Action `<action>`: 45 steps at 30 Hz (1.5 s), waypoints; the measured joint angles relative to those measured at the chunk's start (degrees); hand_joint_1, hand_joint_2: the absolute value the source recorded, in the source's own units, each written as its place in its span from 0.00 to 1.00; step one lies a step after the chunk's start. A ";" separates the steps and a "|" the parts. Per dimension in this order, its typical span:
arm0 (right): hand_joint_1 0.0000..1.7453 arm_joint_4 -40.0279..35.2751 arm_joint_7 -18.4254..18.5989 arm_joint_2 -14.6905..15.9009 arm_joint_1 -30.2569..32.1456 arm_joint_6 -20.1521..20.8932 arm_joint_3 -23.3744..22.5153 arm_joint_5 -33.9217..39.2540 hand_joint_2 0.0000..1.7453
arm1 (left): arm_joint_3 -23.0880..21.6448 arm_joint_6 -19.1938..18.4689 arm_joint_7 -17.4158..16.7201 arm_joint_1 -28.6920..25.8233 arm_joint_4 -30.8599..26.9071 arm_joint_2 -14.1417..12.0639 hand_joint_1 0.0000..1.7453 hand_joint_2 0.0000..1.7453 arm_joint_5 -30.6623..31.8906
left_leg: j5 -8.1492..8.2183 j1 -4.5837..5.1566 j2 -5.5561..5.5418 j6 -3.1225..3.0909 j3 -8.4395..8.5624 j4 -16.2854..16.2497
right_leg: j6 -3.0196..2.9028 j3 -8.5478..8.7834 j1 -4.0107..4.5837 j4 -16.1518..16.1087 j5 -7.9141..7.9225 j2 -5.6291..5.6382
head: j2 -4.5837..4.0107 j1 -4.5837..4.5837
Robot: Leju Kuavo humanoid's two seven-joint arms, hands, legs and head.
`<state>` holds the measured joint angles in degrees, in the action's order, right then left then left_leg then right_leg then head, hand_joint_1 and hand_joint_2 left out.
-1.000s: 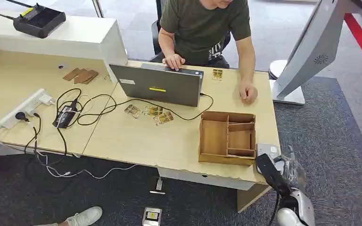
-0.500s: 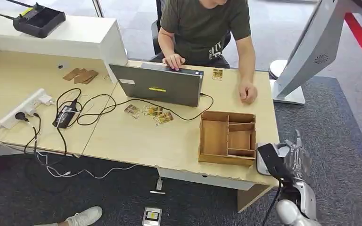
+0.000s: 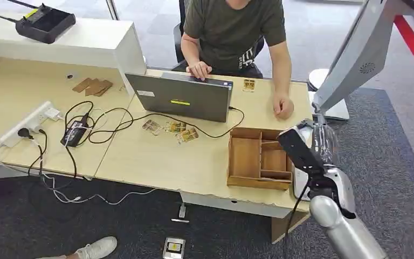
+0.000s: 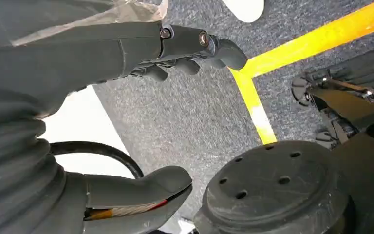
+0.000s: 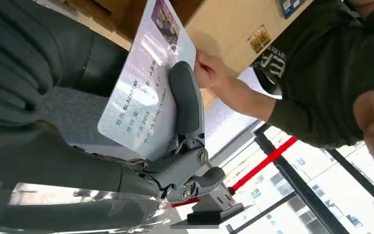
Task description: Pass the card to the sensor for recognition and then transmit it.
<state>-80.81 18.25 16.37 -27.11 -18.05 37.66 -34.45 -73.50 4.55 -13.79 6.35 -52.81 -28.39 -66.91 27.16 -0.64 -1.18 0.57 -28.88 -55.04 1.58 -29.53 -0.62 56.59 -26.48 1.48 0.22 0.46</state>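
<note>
Card [image 5: 143,97] gripped by right hand [image 5: 175,126], raised beside wooden tray [image 3: 260,157].
Handover to the person likely next; left hand [image 4: 126,97] hangs empty, fingers apart.

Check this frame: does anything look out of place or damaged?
A small card-like item lies on the carpet below the desk, off the work surface. The desk's front edge looks chipped and uneven. The right hand holds the card normally.
</note>
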 joint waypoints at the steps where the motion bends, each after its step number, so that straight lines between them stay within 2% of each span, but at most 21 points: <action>1: 1.00 0.29 0.00 -0.24 -0.63 0.02 0.18 0.24 1.00 | -0.04 -0.17 -0.02 0.03 0.00 -0.04 0.00 1.00 0.53 | 0.00 0.00 0.00 0.00 -0.01 0.00 | 0.00 0.00 0.00 0.00 0.00 0.00 | 0.00 0.00; 9: 1.00 2.62 1.27 -1.99 -3.99 -0.02 1.79 0.68 1.00 | -0.48 -1.83 -0.02 0.12 0.00 -0.46 0.00 1.00 4.02 | 0.01 -0.01 0.00 0.00 -0.05 0.00 | 0.00 -0.05 0.00 -0.01 -0.01 0.00 | 0.00 0.00; 31: 1.00 4.94 0.98 -3.33 -4.39 0.59 3.56 -2.25 1.00 | -0.44 -2.12 -0.11 -0.33 0.00 -0.59 0.00 1.00 6.98 | 0.01 -0.01 0.00 0.00 -0.05 0.00 | 0.00 -0.06 0.00 -0.01 -0.01 0.00 | 0.00 0.00; 32: 0.89 5.03 1.01 -3.33 -4.36 0.57 3.56 -2.60 1.00 | -0.37 -2.12 -0.15 -0.37 0.00 -0.59 0.00 1.00 7.17 | 0.01 -0.01 0.00 0.00 -0.05 0.00 | 0.00 -0.06 0.01 -0.01 -0.01 0.00 | 0.00 0.00; 33: 0.09 5.05 1.03 -3.33 -4.32 0.42 3.56 -3.23 1.00 | -0.35 -2.12 -0.15 -0.40 0.00 -0.59 0.00 1.00 7.41 | 0.01 -0.01 0.00 0.00 -0.05 0.00 | 0.00 -0.06 0.00 -0.01 -0.01 0.00 | 0.00 0.00; 34: 0.00 5.05 1.03 -3.30 -4.30 0.29 3.56 -3.73 1.00 | -0.35 -2.12 -0.15 -0.44 0.00 -0.59 0.00 1.00 7.59 | 0.01 -0.01 0.00 0.00 -0.05 0.00 | 0.00 -0.06 0.00 -0.01 -0.01 0.00 | 0.00 0.00; 45: 0.00 1.14 4.29 -1.77 -0.29 -1.75 3.54 -15.89 1.00 | 0.48 -1.33 -0.15 -1.11 0.02 -0.39 0.00 1.00 7.68 | 0.02 -0.01 0.01 0.01 -0.01 -0.01 | 0.00 -0.08 0.00 -0.03 -0.01 0.00 | 0.00 0.00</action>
<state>-79.67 22.54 14.60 -27.40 -19.80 41.20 -50.34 -73.02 3.21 -13.94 5.23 -52.78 -28.79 -59.23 27.18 -0.66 -1.17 0.58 -28.90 -55.04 1.58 -29.60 -0.62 56.56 -26.49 1.49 0.22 0.46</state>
